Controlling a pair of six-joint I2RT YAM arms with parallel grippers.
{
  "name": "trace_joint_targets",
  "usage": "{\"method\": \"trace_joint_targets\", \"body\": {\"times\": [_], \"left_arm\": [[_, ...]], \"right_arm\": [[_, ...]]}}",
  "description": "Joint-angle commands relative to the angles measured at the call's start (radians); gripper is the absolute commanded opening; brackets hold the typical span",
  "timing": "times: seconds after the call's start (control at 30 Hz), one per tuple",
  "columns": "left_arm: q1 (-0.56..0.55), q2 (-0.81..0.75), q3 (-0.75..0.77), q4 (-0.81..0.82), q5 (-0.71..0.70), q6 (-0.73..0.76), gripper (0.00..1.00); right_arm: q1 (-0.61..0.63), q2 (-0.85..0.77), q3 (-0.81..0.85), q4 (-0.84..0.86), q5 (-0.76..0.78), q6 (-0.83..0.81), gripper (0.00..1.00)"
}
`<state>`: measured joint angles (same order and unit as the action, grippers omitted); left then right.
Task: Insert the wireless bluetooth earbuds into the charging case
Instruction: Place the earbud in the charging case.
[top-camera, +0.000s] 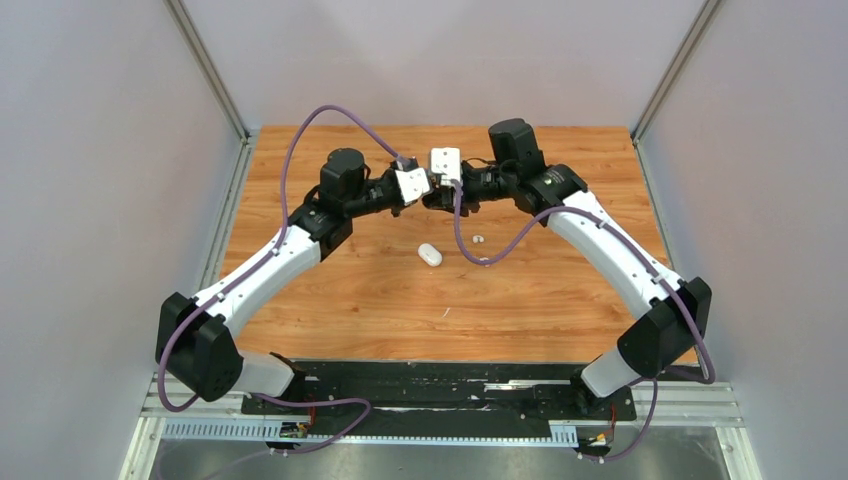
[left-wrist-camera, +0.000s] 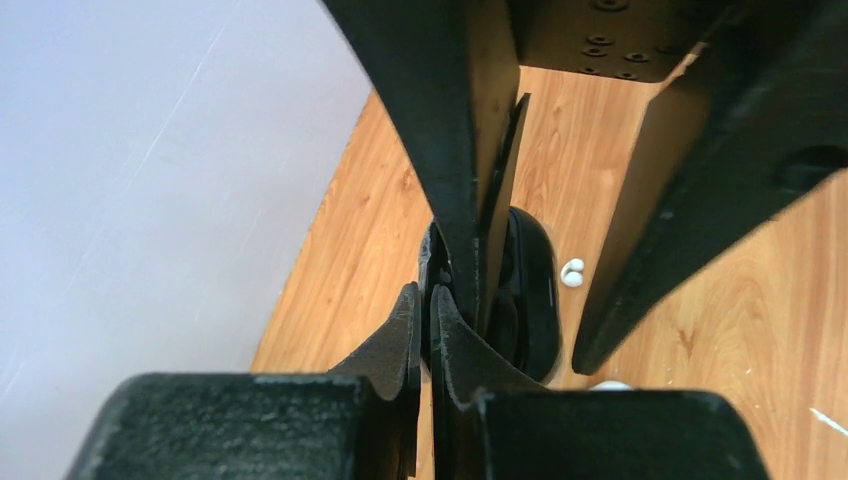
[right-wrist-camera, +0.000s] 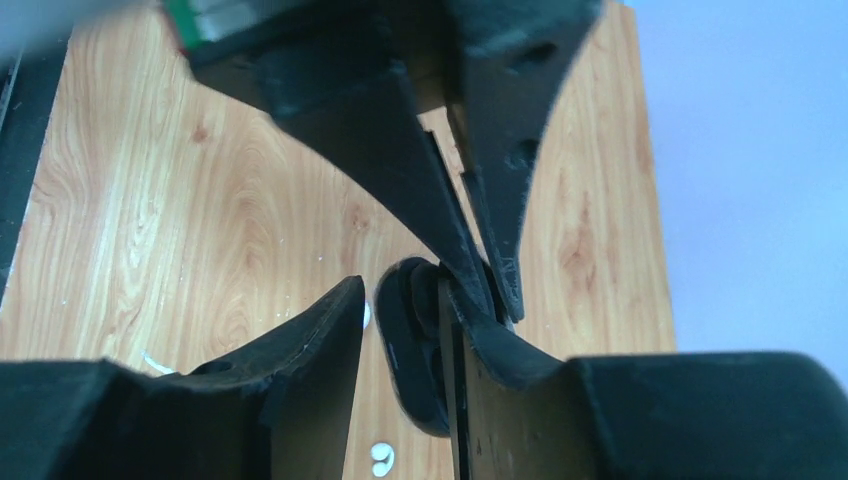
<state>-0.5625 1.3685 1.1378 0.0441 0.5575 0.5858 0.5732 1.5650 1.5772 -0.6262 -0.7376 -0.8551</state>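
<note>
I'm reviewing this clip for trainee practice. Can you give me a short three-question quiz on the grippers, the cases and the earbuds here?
1. True or false: the left gripper is shut on the black charging case.
2. What lies on the table close to the white case? A: a white earbud. B: a screwdriver. C: a spoon.
3. Fill in: the right gripper has its jaws ____ either side of the black charging case.
Key: 1 true; 2 A; 3 open.
</note>
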Motion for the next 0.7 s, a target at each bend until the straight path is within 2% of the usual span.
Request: {"method": "trace_joint_targets", "body": {"times": [0.0,0.4,0.67], "left_arm": [[-0.014,-0.007,0.020,0.059,0.044,-0.092,0.00],[-0.015,-0.003,0.021,0.050,0.034,-0.071,0.00],[-0.014,0.003,0.009,0.055,0.003,-0.027,0.00]], "right_arm": [[0.020,-0.086,-0.078,0.231,0.032,-0.022,0.38],[0.017,-0.117,-0.097,0.252,0.043,-0.005,0.42],[-0.018,-0.210,-0.152,0.273,0.011,0.033,0.50]]}}
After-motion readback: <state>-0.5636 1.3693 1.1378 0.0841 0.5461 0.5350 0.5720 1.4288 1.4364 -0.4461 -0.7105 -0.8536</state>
